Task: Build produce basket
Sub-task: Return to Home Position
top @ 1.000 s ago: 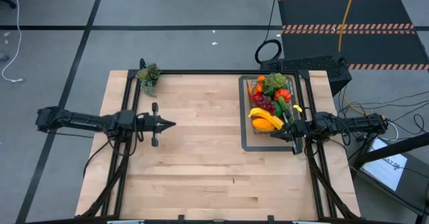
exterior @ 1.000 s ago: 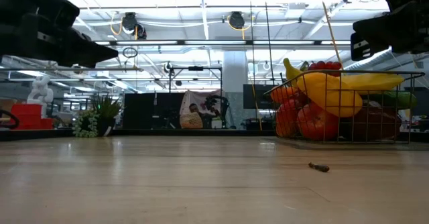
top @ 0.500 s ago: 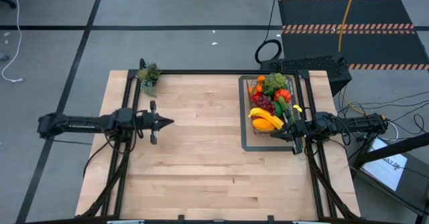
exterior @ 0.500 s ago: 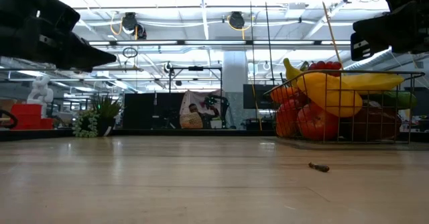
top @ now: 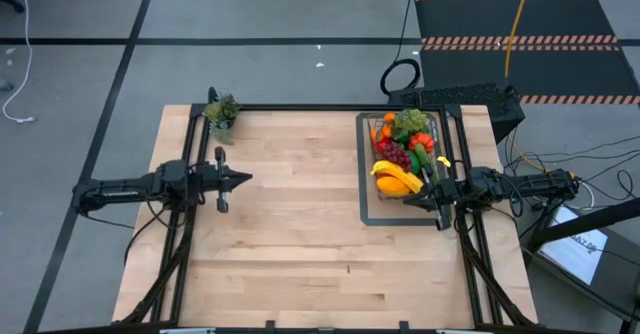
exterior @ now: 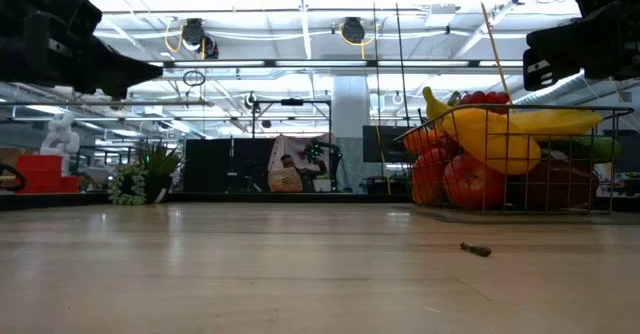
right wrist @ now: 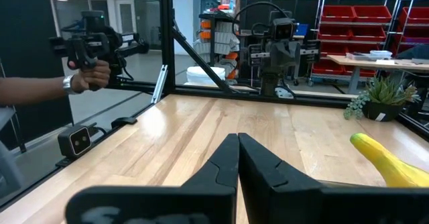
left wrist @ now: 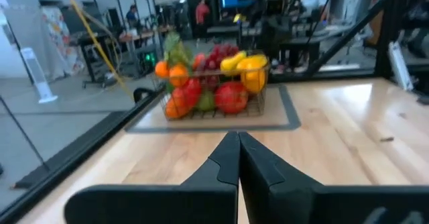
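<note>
The wire-mesh basket [top: 403, 160] stands on a flat dark tray [top: 366, 212] at the table's far right, heaped with produce: a yellow banana [top: 396, 175], red grapes [top: 392, 154], oranges, apples and greens. The left wrist view shows the basket [left wrist: 213, 90] across the table. My left gripper [top: 248, 179] hovers shut over the table's left part, pointing level toward the right edge. My right gripper [top: 408, 201] is shut and points level toward the left edge, over the tray's near end, just short of the basket. The banana's tip [right wrist: 385, 162] shows beside it.
A small potted plant [top: 221, 113] stands at the far left corner. A small dark scrap [exterior: 475, 249] lies on the wood in front of the basket. A person's hand holding a device [right wrist: 87, 56] shows beyond the table. The middle of the table [top: 300, 224] is bare wood.
My left arm has drawn back toward the table's left edge, its gripper staying shut and level. The right arm, the basket and the produce have kept still.
</note>
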